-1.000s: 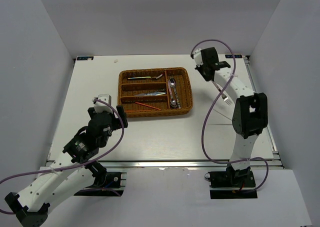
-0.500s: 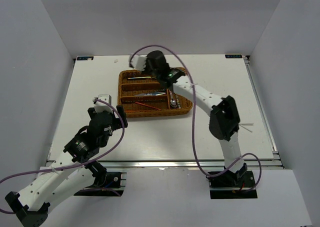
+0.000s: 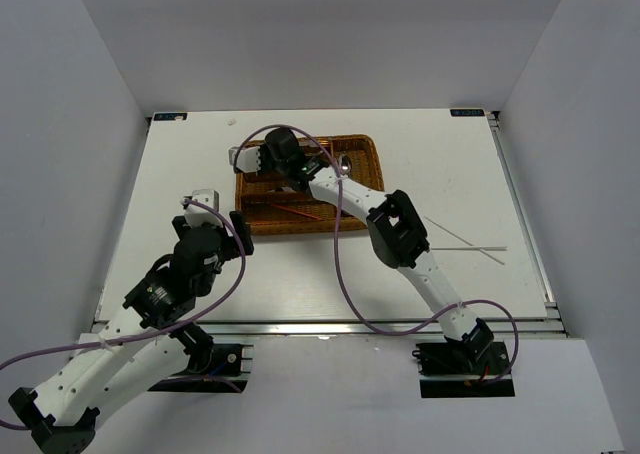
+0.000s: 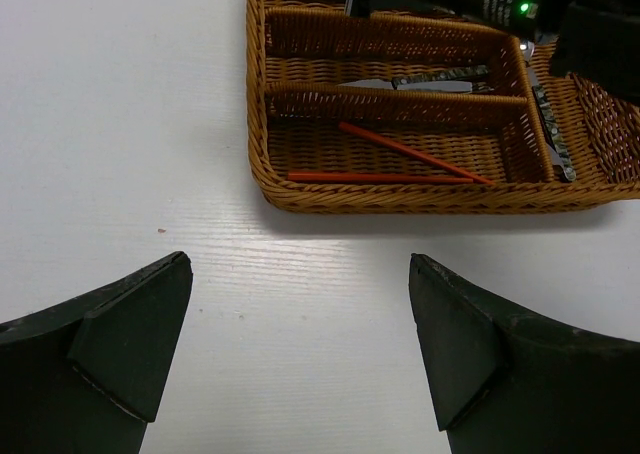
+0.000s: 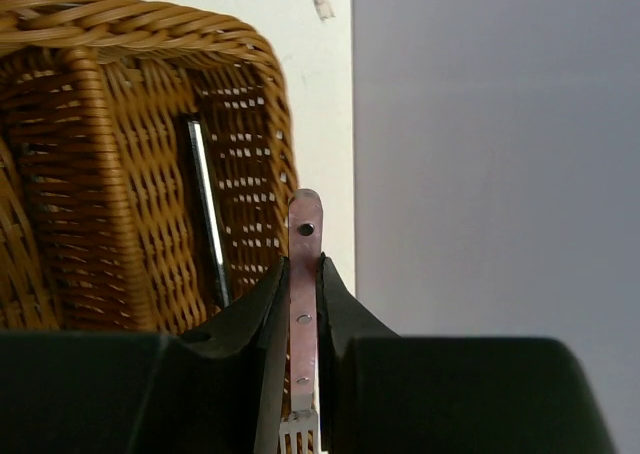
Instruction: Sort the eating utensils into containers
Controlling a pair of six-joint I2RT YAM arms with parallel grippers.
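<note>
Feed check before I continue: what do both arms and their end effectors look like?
The left arm and right arm are white links with black joints, each with a purple cable. The left end effector and right end effector have black wedge-shaped fingers.

Losing the far slots of the wicker tray beneath the right arm in the top view, hiding whatever is lying there. Cutting off the pink-handled utensil at the right wrist view's bottom edge, keeping the tips of its tines out of frame. Cropping both fingers of the left gripper at the left wrist view's lower edge, and the tray's far side at its top.
</note>
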